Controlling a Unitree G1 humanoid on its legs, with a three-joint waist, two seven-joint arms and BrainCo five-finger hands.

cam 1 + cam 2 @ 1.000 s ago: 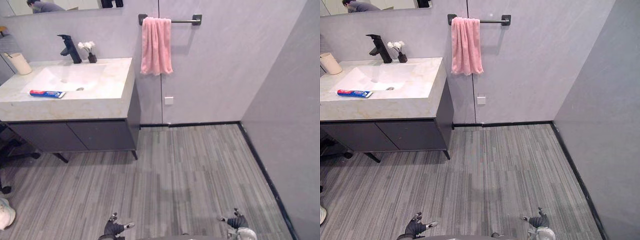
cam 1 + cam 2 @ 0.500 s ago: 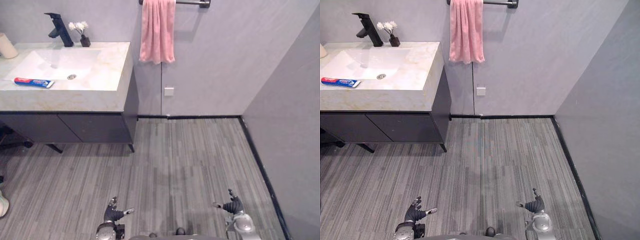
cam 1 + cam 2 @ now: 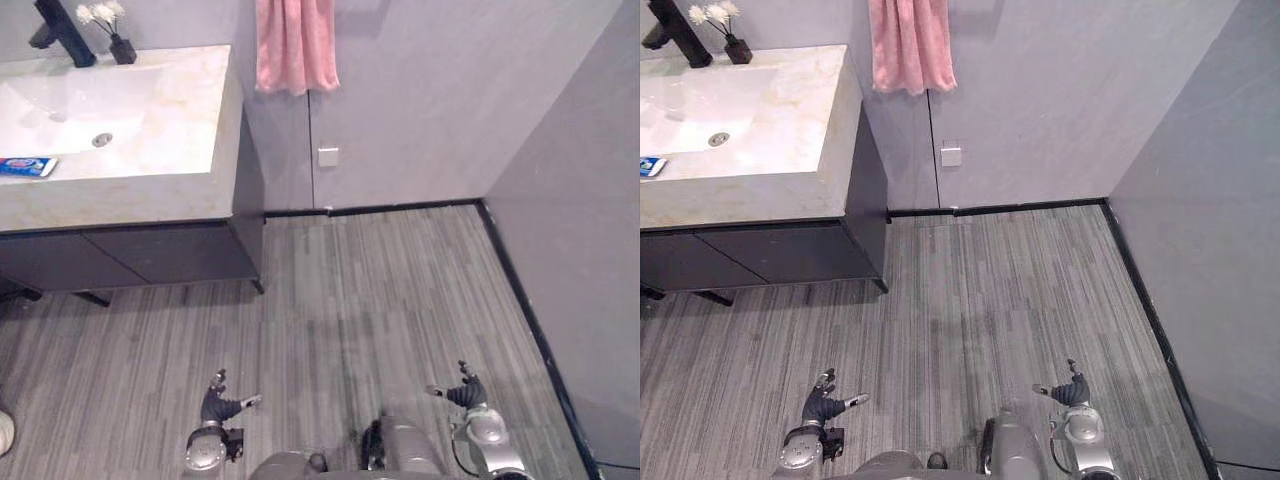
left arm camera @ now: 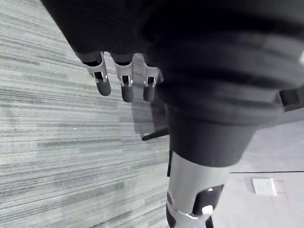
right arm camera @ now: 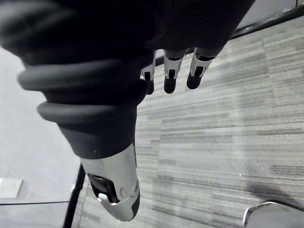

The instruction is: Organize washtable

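Note:
The washtable [image 3: 190, 185] has a pale stone top with a white sink [image 3: 70, 105] and stands at the upper left, above dark cabinet doors. A red and blue toothpaste tube [image 3: 25, 166] lies on its front left edge. A black tap [image 3: 55, 22] and a small vase of white flowers [image 3: 108, 18] stand at the back. My left hand [image 3: 218, 405] hangs low over the floor at the bottom left, fingers relaxed and empty. My right hand [image 3: 462, 392] hangs at the bottom right, likewise open and empty. Both are far from the washtable.
A pink towel [image 3: 295, 45] hangs on the wall right of the washtable, above a white wall socket [image 3: 327, 156]. A grey side wall [image 3: 590, 220] closes the right. Grey plank floor [image 3: 370, 290] stretches between me and the washtable.
The camera has tilted down and shifted right, so the washtable slid toward the upper left and the cup left the view. Both hands hang as before, showing higher in the picture.

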